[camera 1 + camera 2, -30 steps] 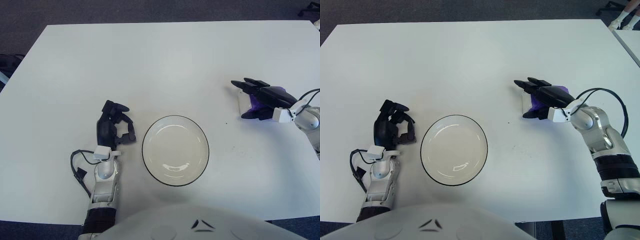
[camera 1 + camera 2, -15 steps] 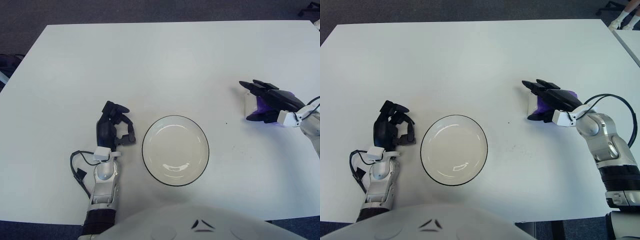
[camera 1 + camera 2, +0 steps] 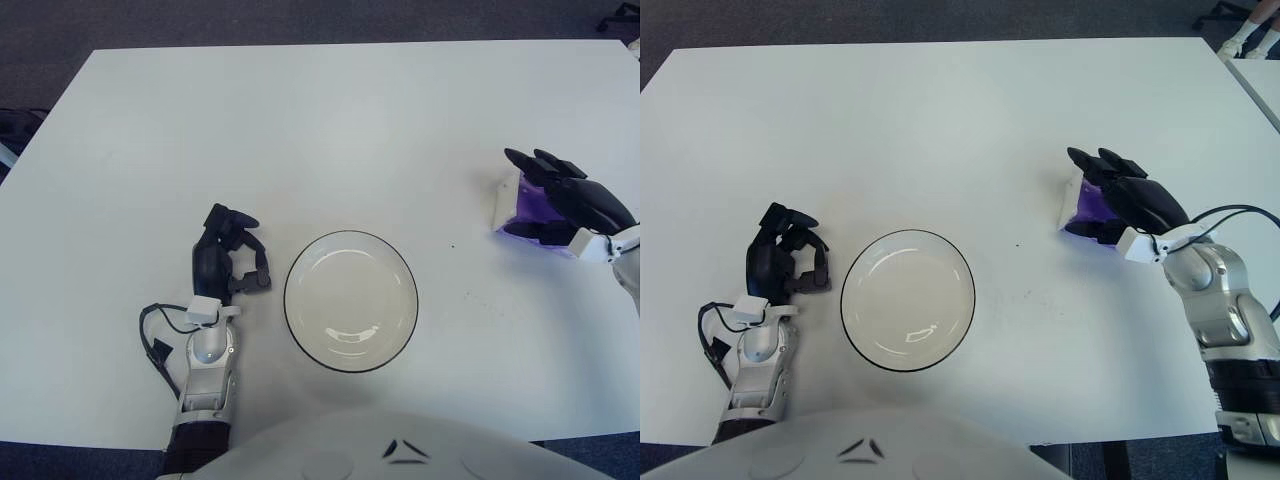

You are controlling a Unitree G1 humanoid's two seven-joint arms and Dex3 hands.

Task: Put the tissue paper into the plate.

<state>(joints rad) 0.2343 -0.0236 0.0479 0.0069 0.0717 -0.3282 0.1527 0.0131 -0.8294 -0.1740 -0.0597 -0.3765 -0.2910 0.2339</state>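
Observation:
A white plate with a dark rim sits at the near middle of the white table. The tissue paper is a purple pack with a white edge, far to the plate's right. My right hand covers it, with its fingers lying across the top and the thumb against the near side, not gripping the pack. Most of the pack is hidden under the hand. My left hand shows just left of the plate, fingers curled and holding nothing.
The white table stretches wide behind the plate. Its right edge is close beyond my right forearm. A black cable loops beside my left wrist.
My right hand has moved to the right, away from the plate, and the purple pack has shifted right with it. The left hand has stayed where it was.

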